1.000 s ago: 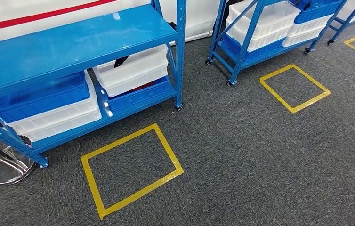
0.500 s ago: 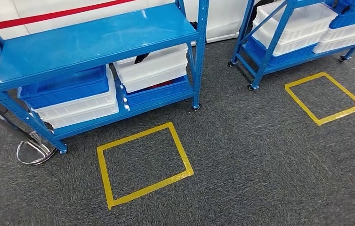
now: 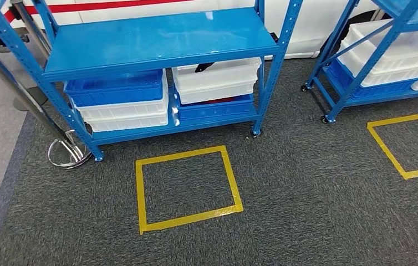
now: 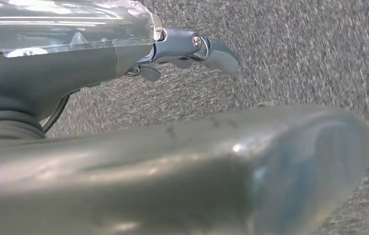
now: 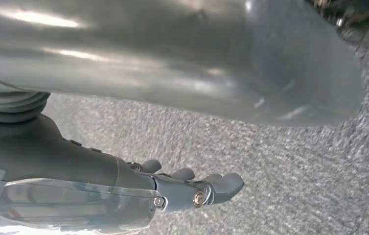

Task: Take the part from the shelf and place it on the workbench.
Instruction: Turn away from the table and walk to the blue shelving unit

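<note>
A blue metal shelf (image 3: 157, 39) stands ahead in the head view, its upper deck bare. On its lower deck a white bin (image 3: 218, 83) sits on a blue bin (image 3: 215, 108); a dark part (image 3: 204, 67) pokes above the white bin's rim, most of it hidden. Beside them a blue bin (image 3: 115, 88) tops stacked white bins (image 3: 123, 116). My left hand (image 4: 192, 49) hangs over grey carpet, fingers stretched out, holding nothing. My right hand (image 5: 192, 188) hangs the same way, fingers apart and empty.
A yellow tape square (image 3: 187, 188) marks the carpet in front of the shelf. A second blue shelf (image 3: 384, 55) with white and blue bins stands to the right, with another tape square (image 3: 412, 144) before it. A pole on a round metal base (image 3: 68, 155) leans by the shelf's left leg.
The camera has turned: the whole scene has slid to the right, and the shelf now stands nearly square-on in the middle. Both hands still hang empty.
</note>
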